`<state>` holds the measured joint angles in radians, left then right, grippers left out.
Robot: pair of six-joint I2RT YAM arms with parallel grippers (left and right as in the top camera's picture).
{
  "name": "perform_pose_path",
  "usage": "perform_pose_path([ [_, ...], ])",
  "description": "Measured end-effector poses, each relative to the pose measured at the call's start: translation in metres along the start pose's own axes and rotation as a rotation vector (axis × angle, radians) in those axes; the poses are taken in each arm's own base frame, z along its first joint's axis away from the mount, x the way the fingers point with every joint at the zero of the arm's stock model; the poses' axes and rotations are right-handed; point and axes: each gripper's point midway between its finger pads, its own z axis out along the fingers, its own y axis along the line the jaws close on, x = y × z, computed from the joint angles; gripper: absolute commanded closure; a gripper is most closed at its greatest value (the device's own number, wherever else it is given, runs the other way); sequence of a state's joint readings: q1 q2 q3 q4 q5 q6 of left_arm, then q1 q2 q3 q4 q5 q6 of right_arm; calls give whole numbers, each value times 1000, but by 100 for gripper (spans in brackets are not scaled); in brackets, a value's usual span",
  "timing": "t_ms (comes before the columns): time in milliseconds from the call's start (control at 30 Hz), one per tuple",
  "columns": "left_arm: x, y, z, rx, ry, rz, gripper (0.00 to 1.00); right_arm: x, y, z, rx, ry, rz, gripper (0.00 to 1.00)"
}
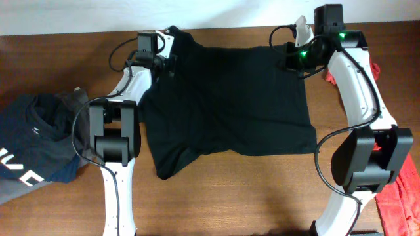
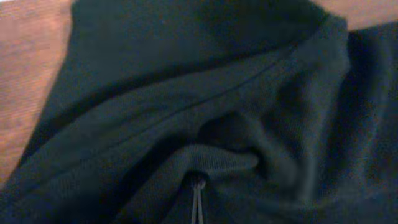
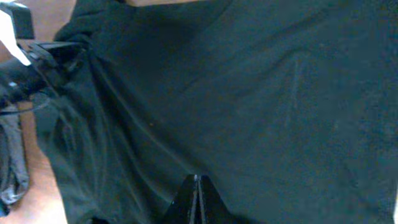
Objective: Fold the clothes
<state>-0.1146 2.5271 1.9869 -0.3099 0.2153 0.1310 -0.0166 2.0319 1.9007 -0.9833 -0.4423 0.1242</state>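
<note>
The spread garment (image 1: 230, 98) lies in the middle of the table (image 1: 249, 196), between the two arms; the left gripper (image 1: 169, 65) sits at its far left corner (on the edge farthest from the robot's bases) and the right gripper hovers high above the garment; a heap of other clothes (image 1: 36, 141) lies left of the left arm (image 1: 118, 137), apart from the garment; a loose cloth (image 1: 401, 196) lies at the table's right edge, just beside the right arm (image 1: 367, 151).
</note>
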Motion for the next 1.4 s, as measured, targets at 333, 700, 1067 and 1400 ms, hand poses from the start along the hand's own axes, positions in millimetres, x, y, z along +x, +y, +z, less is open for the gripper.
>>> perform_pose_path([
  [333, -26, 16, -55, -34, 150, -49, 74, 26, -32, -3, 183, 92, 105, 85],
  [700, -88, 15, -237, -99, 124, -79, 61, 35, -28, -27, 165, 112, 38, 69],
  [1067, -61, -6, -393, -183, 171, -118, 53, 60, 33, -164, 165, -76, -51, 46],
  [1400, -18, -27, -442, -195, 224, -148, 48, 95, 24, -175, 231, 26, -6, 43],
])
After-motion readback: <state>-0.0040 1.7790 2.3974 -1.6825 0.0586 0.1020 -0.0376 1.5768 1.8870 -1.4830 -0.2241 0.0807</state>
